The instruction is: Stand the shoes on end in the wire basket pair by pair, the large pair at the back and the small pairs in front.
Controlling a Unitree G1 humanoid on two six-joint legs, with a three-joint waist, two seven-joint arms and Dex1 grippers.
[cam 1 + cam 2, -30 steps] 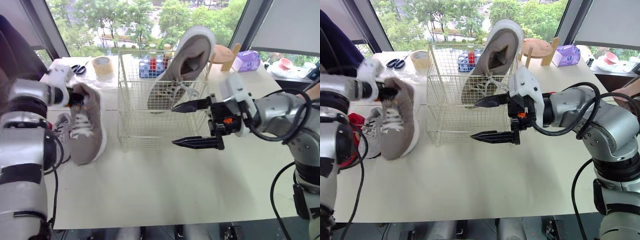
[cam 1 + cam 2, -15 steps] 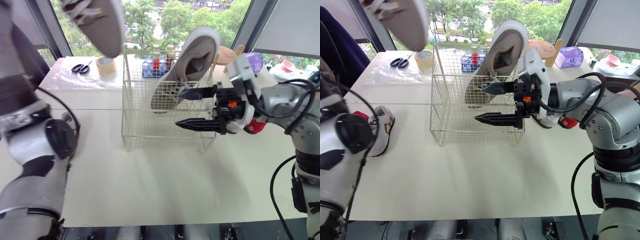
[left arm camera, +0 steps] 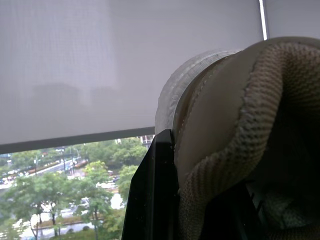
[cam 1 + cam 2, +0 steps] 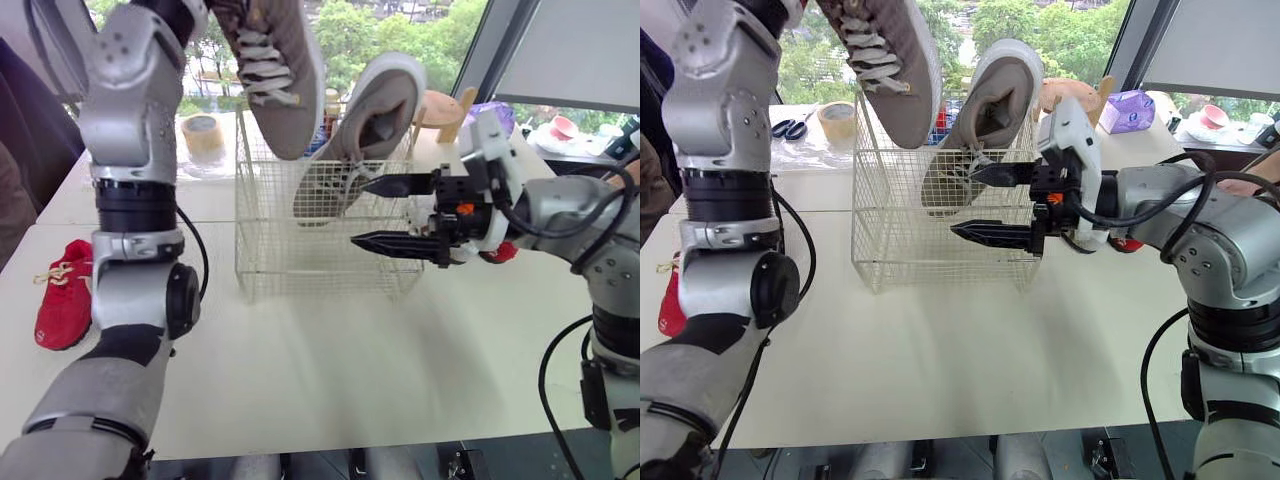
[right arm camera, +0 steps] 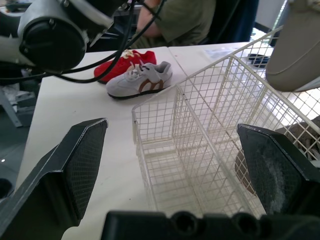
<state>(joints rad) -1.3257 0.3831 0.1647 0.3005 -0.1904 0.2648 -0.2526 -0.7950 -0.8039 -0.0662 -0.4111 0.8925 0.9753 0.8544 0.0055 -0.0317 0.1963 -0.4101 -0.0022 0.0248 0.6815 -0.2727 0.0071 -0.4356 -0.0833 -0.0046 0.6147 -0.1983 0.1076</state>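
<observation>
Left eye view: one large shoe (image 4: 365, 130) is stood in the wire basket (image 4: 320, 272), its mate (image 4: 280, 70) clamped by the left hand (image 3: 192, 200), right hand (image 4: 358, 212) spread empty, small shoes (image 5: 141, 80) not yet placed.

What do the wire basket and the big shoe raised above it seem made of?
Wire basket: thin metal wire, likely cream-coated, by its open welded-looking grid. Raised shoe: greyish-brown knit or mesh fabric upper, by the woven texture at its collar, and a pale, probably rubber sole.
</observation>
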